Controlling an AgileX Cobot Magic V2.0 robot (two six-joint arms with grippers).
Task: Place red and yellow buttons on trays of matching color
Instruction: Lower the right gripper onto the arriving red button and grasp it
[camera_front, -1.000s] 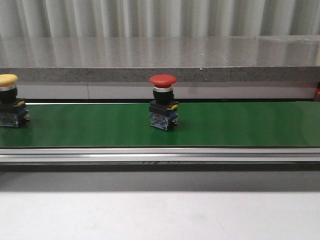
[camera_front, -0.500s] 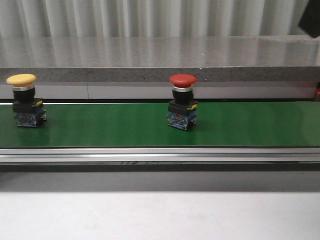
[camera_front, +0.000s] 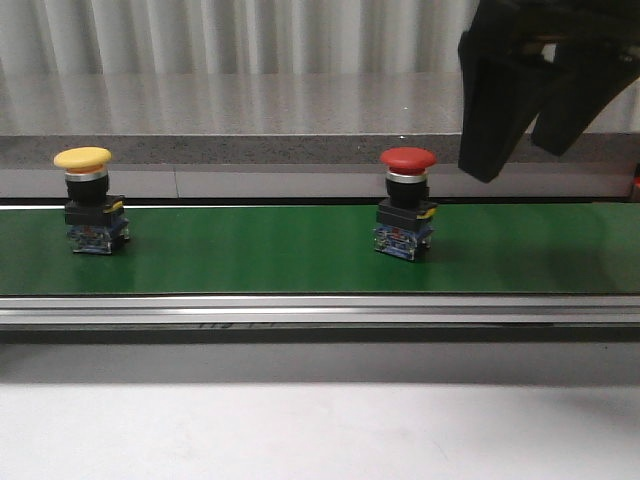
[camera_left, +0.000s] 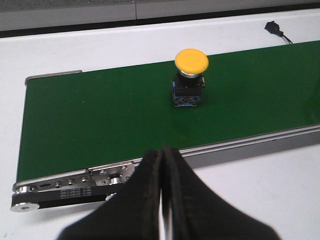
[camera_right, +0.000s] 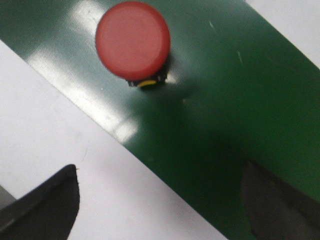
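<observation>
The right hand is seen hanging above the green conveyor belt, fingers spread wide and pointing down, just to the right of the red button and clear of it. The left hand is held high, above the front camera's view, fingers pressed together on nothing. Both the red button and the yellow button stand upright mid-belt, caps up, well apart, with bare belt between them. White worktop is shown around the belt.
</observation>
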